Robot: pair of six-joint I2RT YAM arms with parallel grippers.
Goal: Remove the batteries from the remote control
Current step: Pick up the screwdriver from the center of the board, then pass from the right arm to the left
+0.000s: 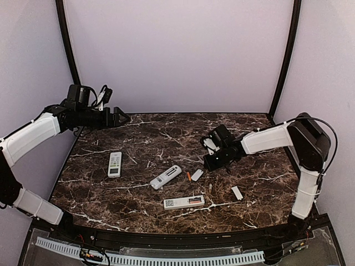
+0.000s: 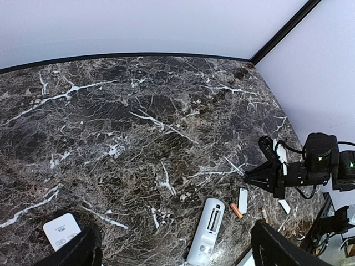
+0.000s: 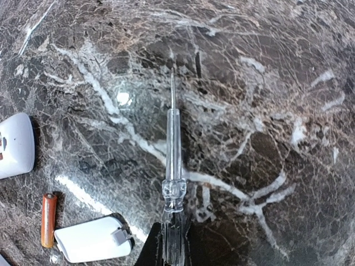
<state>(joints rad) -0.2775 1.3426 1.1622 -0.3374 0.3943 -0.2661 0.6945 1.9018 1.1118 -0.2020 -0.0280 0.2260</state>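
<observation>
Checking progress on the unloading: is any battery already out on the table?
Yes, one orange battery lies loose on the marble table, right beside a white cover plate.

**Left arm raised and open, right arm low and clamped**

The left arm point(image 1: 33, 136) reaches over the far-left corner with its wrist level. The left gripper point(image 1: 121, 118) is spread wide, with nothing between its fingers point(image 2: 75, 249). The right arm point(image 1: 266, 138) stretches inward toward the centre, wrist angled down. The right gripper point(image 3: 173, 241) is closed on what looks like a clear-handled probe point(image 3: 173, 138).
</observation>
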